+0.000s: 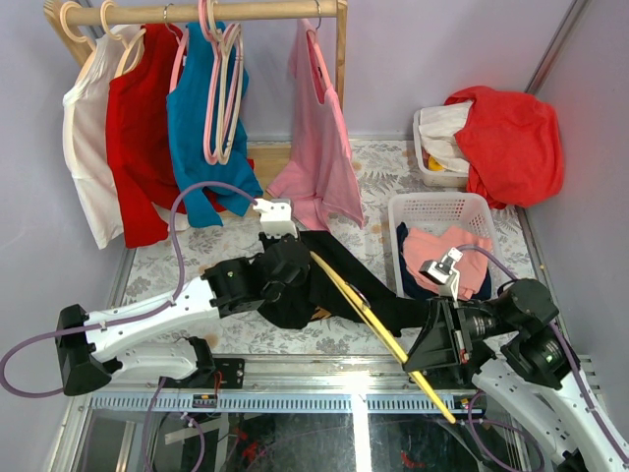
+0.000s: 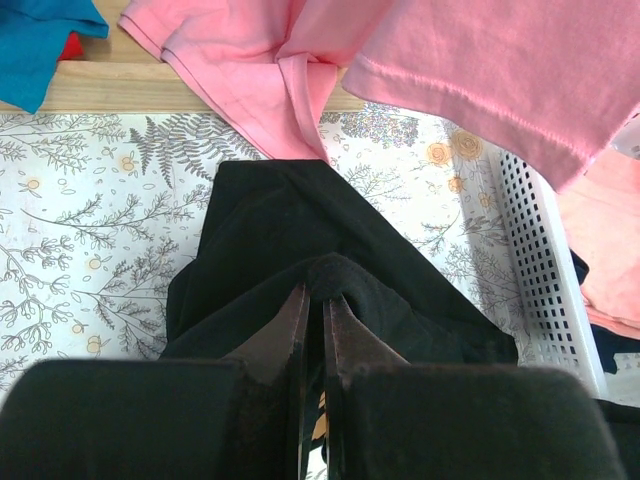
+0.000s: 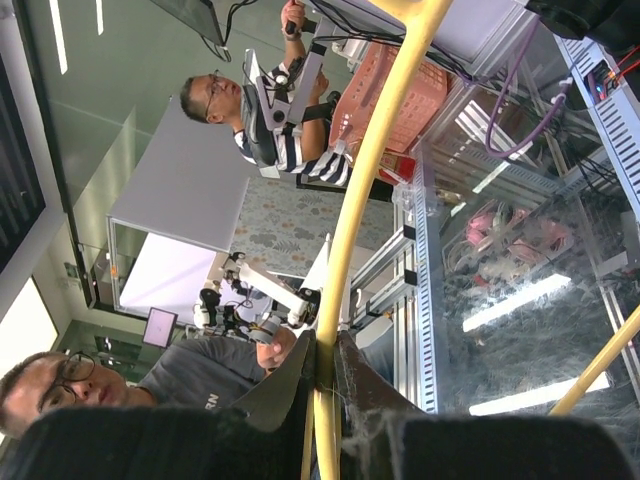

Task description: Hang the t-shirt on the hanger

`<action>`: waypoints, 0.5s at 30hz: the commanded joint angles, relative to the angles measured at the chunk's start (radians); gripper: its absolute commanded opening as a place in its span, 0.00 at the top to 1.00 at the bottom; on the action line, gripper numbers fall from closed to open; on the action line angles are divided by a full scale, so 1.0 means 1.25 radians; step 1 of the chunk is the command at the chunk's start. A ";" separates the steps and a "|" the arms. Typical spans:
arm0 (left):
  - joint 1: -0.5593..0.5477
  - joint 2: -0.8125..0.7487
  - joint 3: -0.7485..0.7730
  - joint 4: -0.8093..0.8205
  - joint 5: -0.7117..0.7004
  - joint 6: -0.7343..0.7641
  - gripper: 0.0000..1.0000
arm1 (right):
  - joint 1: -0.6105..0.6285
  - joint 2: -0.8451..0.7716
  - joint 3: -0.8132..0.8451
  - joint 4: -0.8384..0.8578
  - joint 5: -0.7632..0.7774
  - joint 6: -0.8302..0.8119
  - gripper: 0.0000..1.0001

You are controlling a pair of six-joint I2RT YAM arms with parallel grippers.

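Both grasps are made, but the threading is not done as far as I can see. My left gripper (image 1: 283, 267) is pinched tight on a fold of the t-shirt (image 1: 344, 300). In the left wrist view the two fingers (image 2: 290, 330) sit almost together with a ridge of black cloth squeezed between them. My right gripper (image 1: 432, 344) is clamped on the hanger (image 1: 378, 329), and in the right wrist view the yellow bar runs straight up through the closed jaws.

The t-shirt is bunched on the floral table (image 1: 167, 265), between the two arms and just left of the white basket (image 1: 442, 206). Its upper edge lies near the hem of the pink shirt (image 1: 319, 167) hanging from the rack (image 1: 197, 12). The hanger lies diagonally. Its far end rests over the black cloth near my left gripper and its near end sticks out past the table's front edge.

I judge the task early-to-mid: both items are picked up and brought together. I cannot tell whether the hanger tip is inside the shirt or only lying on top of it. No shoulder is seated on the hanger and the cloth is in a heap, not draped.

Left to do is find the neck or hem opening, feed one hanger arm in and then the other, and let the shirt hang. The collar is not visible from here, so that is a risk.
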 commanded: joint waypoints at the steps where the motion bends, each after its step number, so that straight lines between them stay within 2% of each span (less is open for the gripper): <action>1: 0.006 -0.009 0.024 0.055 -0.004 0.026 1.00 | 0.002 0.014 -0.014 0.012 -0.105 0.127 1.00; 15: 0.007 -0.029 0.032 0.068 0.019 0.053 1.00 | 0.001 0.079 -0.049 0.110 -0.058 0.124 1.00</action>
